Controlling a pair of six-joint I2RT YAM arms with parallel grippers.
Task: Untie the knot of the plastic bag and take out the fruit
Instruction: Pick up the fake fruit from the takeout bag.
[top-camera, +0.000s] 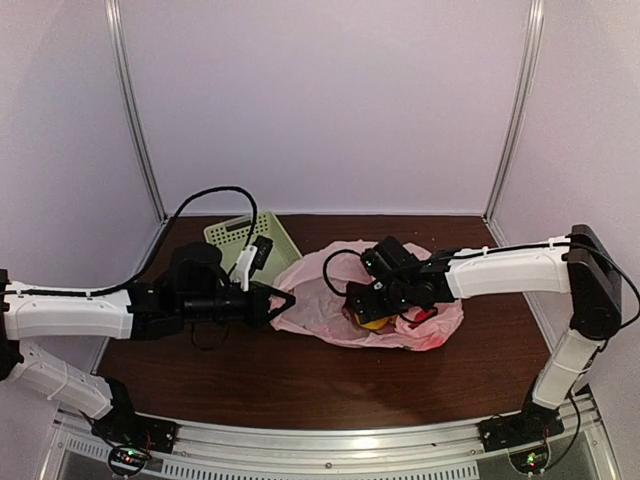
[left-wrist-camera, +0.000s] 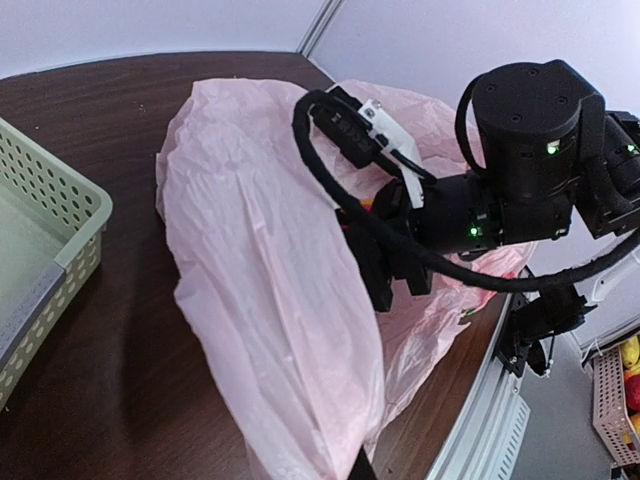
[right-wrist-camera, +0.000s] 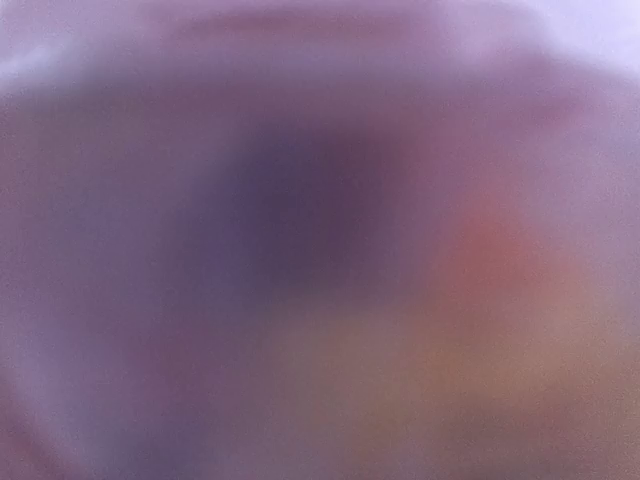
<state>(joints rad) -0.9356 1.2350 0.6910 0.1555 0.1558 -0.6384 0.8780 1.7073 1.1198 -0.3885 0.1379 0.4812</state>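
While inside plastic bag (top-camera: 312, 316), right gripper (top-camera: 360, 303) near fruit (top-camera: 376, 322).

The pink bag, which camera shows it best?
The left wrist camera: the pink bag fills the middle of the picture, crinkles sharp. The top camera shows it small, partly under the right arm. The right wrist camera gives only a pinkish blur.

Pink bag (left-wrist-camera: 265, 300) heaped on the counter (left-wrist-camera: 120, 390) — right arm (left-wrist-camera: 520, 150) dips into it; basket (left-wrist-camera: 50, 225) at left.
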